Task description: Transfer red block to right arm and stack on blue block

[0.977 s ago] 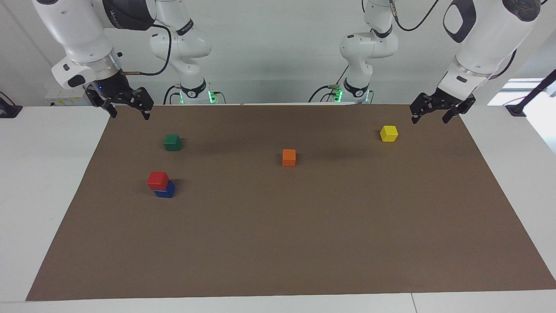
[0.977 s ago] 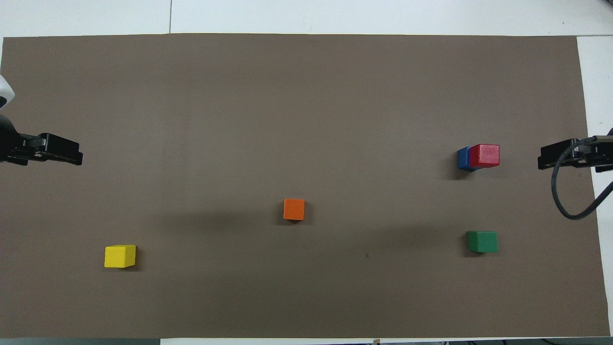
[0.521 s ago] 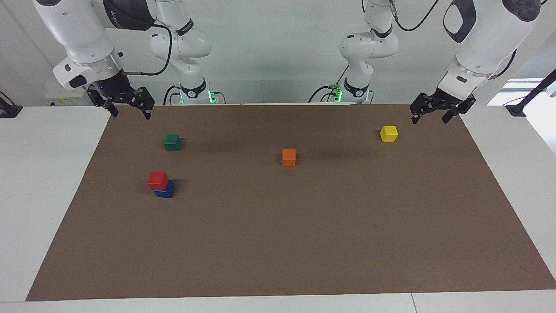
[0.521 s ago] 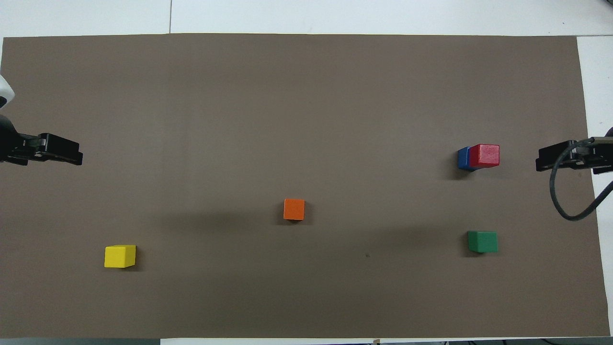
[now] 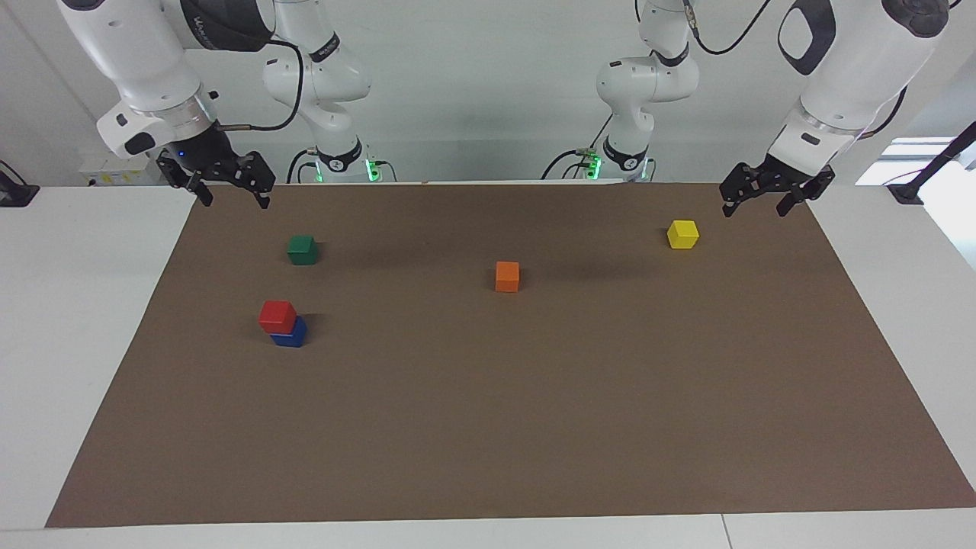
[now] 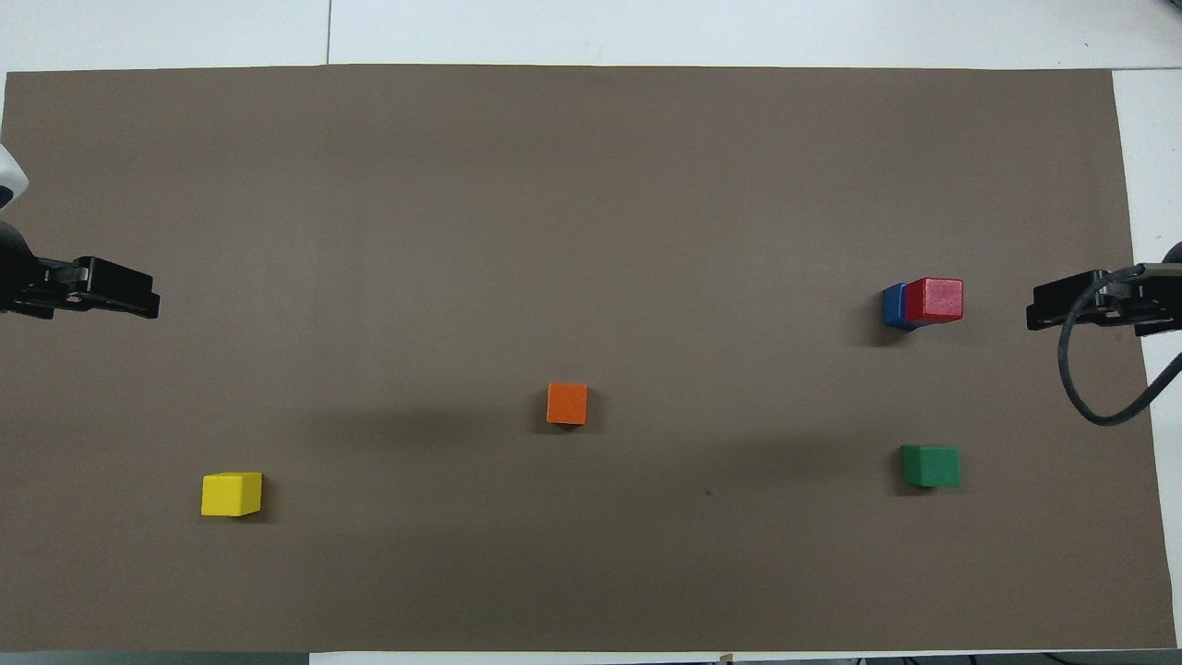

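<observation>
Worktop [image 5: 534,427]: obstructed by red block [image 5: 277,316] stacked on blue block [image 5: 292,334], green cube [image 5: 302,249], orange cube [image 5: 507,276], yellow cube [image 5: 682,234], all spaced well apart

I'm seeing a matt brown mat [image 5: 534,412] looking like paper, matt-painted red block [image 5: 277,316] and blue block [image 5: 293,335], and glossy white plastic-looking arm shells [image 5: 858,69].

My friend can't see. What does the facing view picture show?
A red block sits stacked on a blue block on a brown mat, toward the right arm's end. Green, orange and yellow cubes lie nearer the robots, and both tools, right and left, hang open, holding nothing.
</observation>
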Tool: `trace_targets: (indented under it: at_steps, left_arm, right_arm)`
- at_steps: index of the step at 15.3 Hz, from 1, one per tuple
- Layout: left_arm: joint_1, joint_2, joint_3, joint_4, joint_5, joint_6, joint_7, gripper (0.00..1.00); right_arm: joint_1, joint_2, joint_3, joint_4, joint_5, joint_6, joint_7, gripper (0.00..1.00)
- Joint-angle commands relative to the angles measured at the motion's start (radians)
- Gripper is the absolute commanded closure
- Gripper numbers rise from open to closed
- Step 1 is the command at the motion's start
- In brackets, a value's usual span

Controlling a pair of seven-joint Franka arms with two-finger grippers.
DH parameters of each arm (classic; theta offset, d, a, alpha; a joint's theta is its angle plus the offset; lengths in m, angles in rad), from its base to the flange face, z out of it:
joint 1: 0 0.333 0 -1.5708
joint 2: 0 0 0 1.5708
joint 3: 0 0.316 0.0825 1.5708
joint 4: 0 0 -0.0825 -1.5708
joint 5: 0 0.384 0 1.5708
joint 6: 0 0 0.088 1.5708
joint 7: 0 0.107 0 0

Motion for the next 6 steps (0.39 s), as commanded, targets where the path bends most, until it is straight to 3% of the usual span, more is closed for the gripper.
trace_targets:
  at_steps: [1,6]
  left_arm:
    - [0.000,-0.019,0.001,-0.018,0.021,0.001,0.006,0.00]
    - [0.000,-0.019,0.001,-0.018,0.020,0.001,0.006,0.00]
  right_arm:
    - [-0.012,-0.007,0.004,-0.006,0.020,-0.006,-0.017,0.00]
    - [-0.012,-0.007,0.003,-0.007,0.020,0.000,-0.017,0.00]
